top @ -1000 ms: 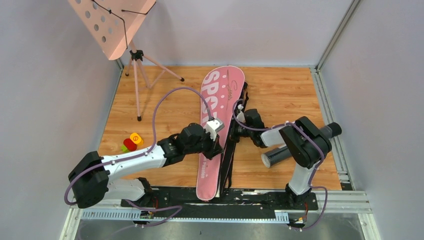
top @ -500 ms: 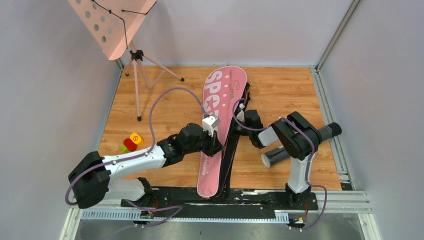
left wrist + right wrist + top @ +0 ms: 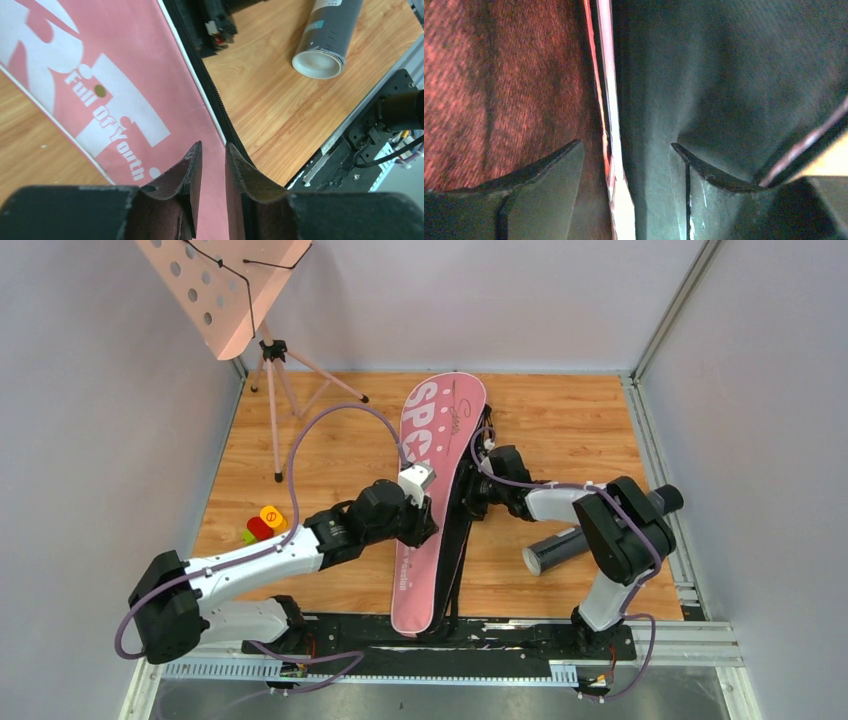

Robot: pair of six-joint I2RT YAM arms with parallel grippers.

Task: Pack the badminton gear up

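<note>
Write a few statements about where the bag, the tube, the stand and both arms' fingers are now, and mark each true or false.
1. The black tube lies on its side, right of the pink bag. True.
2. The left fingers clamp the tube. False: they hang over the bag with nothing between them.
3. The right fingers stand apart at the bag's edge. True.
4. The music stand rests on the bag. False: it stands apart from it, at the far left.

One racket bag (image 3: 445,425), one tube (image 3: 555,550), one music stand (image 3: 220,285), apparently three coloured blocks (image 3: 262,525).
</note>
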